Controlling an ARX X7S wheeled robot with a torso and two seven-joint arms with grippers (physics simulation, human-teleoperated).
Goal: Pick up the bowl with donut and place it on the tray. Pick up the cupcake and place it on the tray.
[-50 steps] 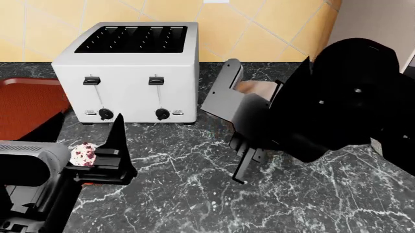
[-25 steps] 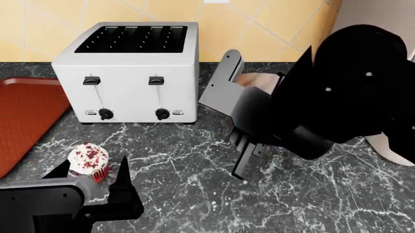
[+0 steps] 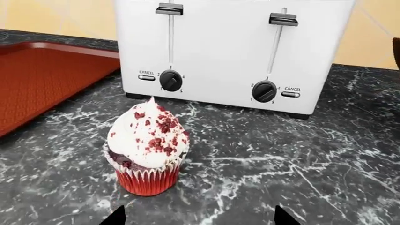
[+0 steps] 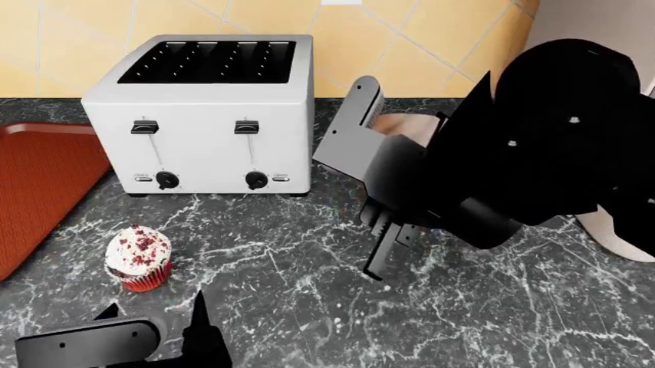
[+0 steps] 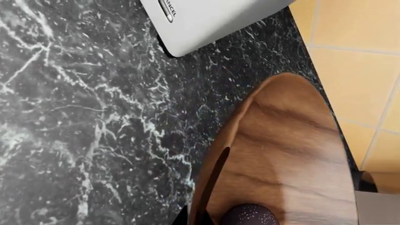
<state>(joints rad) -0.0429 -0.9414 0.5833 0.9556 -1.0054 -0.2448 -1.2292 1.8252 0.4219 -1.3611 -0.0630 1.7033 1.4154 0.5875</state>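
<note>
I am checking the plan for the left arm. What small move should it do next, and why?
Probably ease the left gripper forward around the cupcake, then close. Its fingertips show spread at the wrist view's edge, short of the red wrapper, and the cupcake stands upright on the counter, not on the tray.

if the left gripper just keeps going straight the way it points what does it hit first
Most likely the cupcake, standing on the counter just ahead of the left gripper; the toaster is behind it. Depth is hard to judge.
</note>
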